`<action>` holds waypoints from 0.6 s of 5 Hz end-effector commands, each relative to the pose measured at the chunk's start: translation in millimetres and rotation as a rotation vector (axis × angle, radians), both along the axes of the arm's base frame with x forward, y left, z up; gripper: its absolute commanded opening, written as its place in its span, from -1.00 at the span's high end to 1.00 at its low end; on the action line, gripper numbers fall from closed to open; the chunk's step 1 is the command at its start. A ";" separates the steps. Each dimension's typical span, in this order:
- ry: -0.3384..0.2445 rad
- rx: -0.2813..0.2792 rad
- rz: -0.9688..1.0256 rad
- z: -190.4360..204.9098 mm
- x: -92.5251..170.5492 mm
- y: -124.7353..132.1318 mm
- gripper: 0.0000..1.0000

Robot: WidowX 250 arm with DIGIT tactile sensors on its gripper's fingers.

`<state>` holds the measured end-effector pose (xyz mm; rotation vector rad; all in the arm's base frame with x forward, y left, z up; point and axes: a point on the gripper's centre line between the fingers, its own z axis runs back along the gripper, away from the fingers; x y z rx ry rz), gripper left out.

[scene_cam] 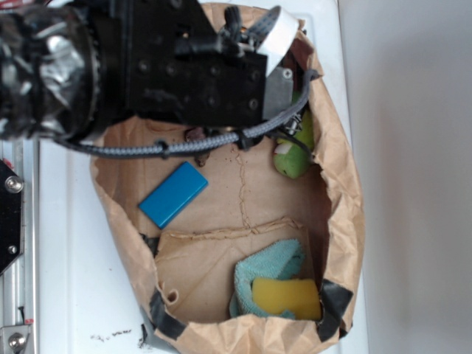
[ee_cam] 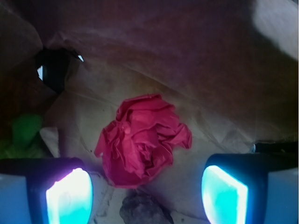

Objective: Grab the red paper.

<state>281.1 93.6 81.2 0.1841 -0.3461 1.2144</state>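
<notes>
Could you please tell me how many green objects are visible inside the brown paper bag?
1: a rounded green plush-looking object by the bag's right wall, beside the arm, also at the wrist view's left edge. Others may be hidden beneath the arm.

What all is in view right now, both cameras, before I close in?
red paper: 1, bright red, crumpled, on the bag floor between the gripper fingers, seen in the wrist view only
rock: 1, dark brown-grey, just below the red paper in the wrist view
blue block: 1, blue, flat on the bag floor, left side
green toy: 1, green, against the bag's right wall
cloth: 1, teal, bottom of the bag
sponge: 1, yellow, on the cloth
paper bag: 1, brown, holds everything
gripper: 1, black, fingers apart either side of the red paper
</notes>
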 end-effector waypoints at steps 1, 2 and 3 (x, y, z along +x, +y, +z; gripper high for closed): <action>-0.067 -0.002 -0.001 13.2 1.9 6.7 -1.00; -0.071 -0.006 -0.008 13.7 0.3 6.2 -1.00; -0.060 -0.016 -0.017 14.2 0.4 6.7 -1.00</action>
